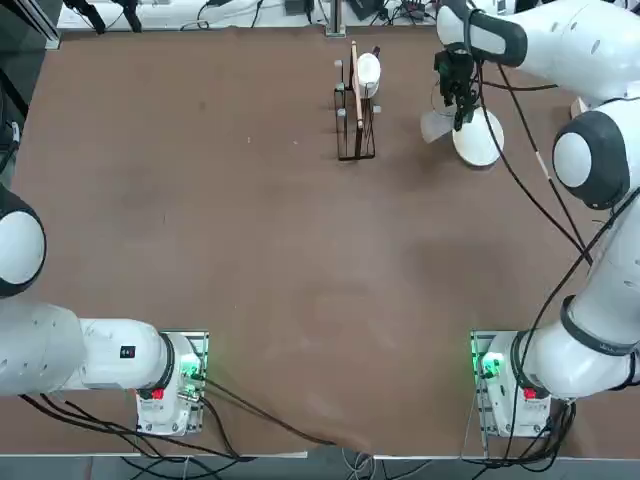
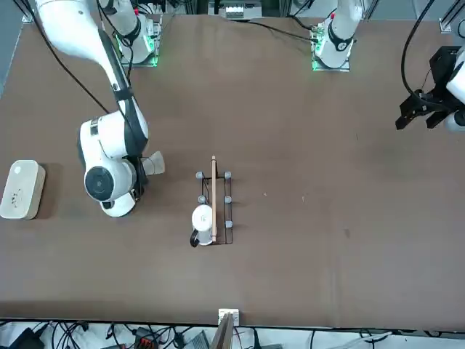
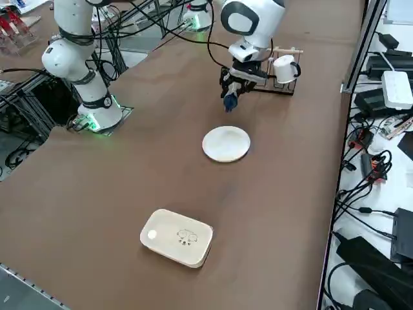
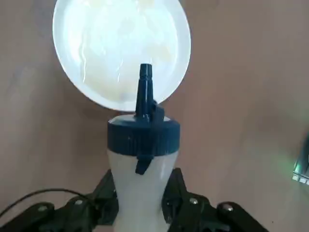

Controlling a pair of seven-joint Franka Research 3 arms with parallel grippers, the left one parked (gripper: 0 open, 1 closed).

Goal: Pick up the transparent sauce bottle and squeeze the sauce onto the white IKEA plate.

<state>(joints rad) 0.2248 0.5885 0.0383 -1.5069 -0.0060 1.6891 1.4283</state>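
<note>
The right gripper (image 4: 141, 205) has its fingers closed partway on the bottle (image 4: 141, 188), squeezing its sides, the blue nozzle (image 4: 145, 92) pointing toward the plate (image 4: 120, 43), which lies on the table (image 3: 129, 194) near the bottle

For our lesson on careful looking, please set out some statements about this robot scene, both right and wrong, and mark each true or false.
1. The sauce bottle is gripped in the right gripper. True.
2. The bottle's nozzle and cap are bright yellow. False: they are dark blue.
3. The white plate lies on the table. True.
4. The bottle stands upright on the table, released. False: the gripper holds it tilted, above the table.
5. A mug sits at the wire rack. True.
6. The rounded white block is inside the wire rack. False: it lies on the table, apart from the rack.
</note>
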